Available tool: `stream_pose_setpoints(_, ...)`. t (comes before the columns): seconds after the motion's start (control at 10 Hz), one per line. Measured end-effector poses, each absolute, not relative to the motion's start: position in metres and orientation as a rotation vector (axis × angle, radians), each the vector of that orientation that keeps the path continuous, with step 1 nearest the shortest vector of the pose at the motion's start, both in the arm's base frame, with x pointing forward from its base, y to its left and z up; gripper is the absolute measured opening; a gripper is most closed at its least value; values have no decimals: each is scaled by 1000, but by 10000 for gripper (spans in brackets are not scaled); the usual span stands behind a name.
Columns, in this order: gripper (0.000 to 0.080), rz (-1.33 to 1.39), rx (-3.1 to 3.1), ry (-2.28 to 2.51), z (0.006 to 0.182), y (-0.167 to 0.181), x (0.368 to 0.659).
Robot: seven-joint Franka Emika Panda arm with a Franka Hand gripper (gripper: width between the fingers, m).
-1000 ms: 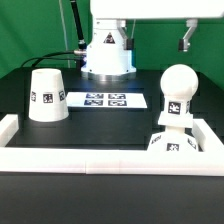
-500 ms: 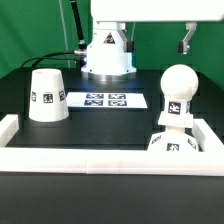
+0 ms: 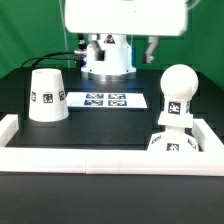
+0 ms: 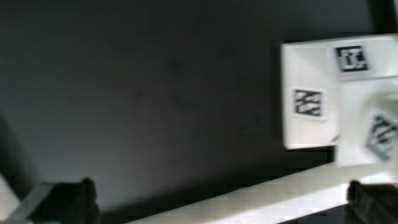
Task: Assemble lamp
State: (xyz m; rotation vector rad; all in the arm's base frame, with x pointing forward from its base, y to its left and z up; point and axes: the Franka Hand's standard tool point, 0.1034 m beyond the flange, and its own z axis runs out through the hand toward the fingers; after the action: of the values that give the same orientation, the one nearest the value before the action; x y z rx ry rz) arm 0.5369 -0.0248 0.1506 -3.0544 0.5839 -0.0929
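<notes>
The white cone shade (image 3: 46,95) stands on the black table at the exterior view's left. The ball-topped bulb (image 3: 177,93) stands upright on the base (image 3: 174,144) at the exterior view's right, close to the front rail. My gripper (image 3: 152,50) hangs high over the front of the table, above and apart from all parts. In the wrist view the base (image 4: 326,90) shows its tags, with part of the bulb (image 4: 379,132) beside it. The gripper (image 4: 217,205) is open and empty, its fingertips (image 4: 63,200) far apart.
The marker board (image 3: 105,100) lies flat at the table's middle. White border rails run along the front (image 3: 100,158) and the sides; one crosses the wrist view (image 4: 231,195). The arm's white base (image 3: 107,55) stands at the back.
The arm has swung toward the exterior view's left and its white wrist body now fills the top of that view. The lamp parts have not moved.
</notes>
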Motion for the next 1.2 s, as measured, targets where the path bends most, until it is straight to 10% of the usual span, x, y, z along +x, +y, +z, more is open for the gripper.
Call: stream_pose_setpoints(1.2, 698, 36, -2991, 763, 129, -78, 472)
